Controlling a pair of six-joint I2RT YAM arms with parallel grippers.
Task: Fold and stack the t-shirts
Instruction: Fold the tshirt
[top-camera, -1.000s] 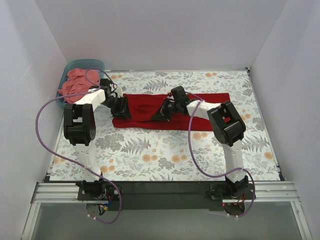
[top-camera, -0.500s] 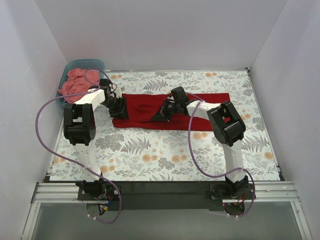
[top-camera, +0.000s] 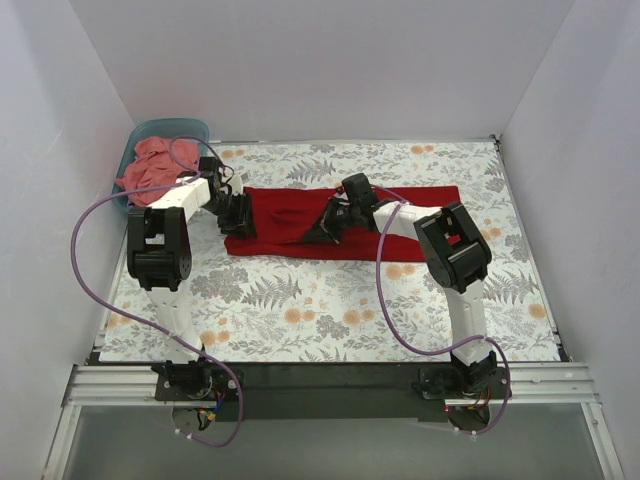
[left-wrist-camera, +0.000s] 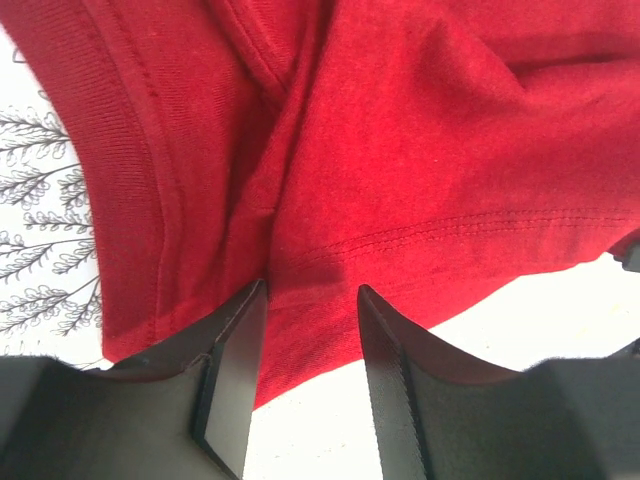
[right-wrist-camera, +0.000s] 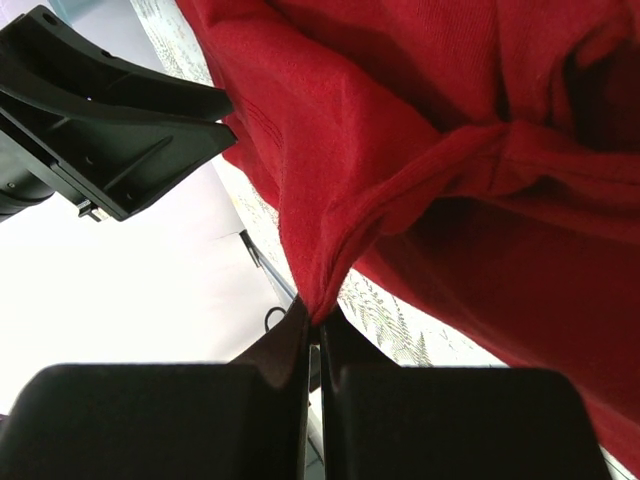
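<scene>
The red shirt (top-camera: 290, 215) lay in a long, rumpled band across the middle of the table (top-camera: 330, 300), running from 9 o'clock to 3 o'clock in the overhead view. Near its middle, a fold on the 6 o'clock edge was pulled up into a small peak. The pink shirt (top-camera: 152, 160) sat bunched in a teal tub (top-camera: 170, 125) at the table's 10 o'clock corner, well apart from the red one.

The right gripper (right-wrist-camera: 318, 320) was pinched tight on that raised fold. In its own camera the two fingers met with the cloth drawn into a narrow point between them, and the rest of the shirt hung away toward 1 o'clock.

The left gripper (left-wrist-camera: 310, 300) was at the shirt's 9 o'clock end. Its fingers stood apart over the hemmed edge, with red cloth and a strip of bare table showing through the gap. They seemed to hold nothing, though the view was too close to tell whether the tips touched the fabric. A stitched hem ran across toward 3 o'clock, and a ribbed band lay at 9 o'clock beside the leaf-printed table.
</scene>
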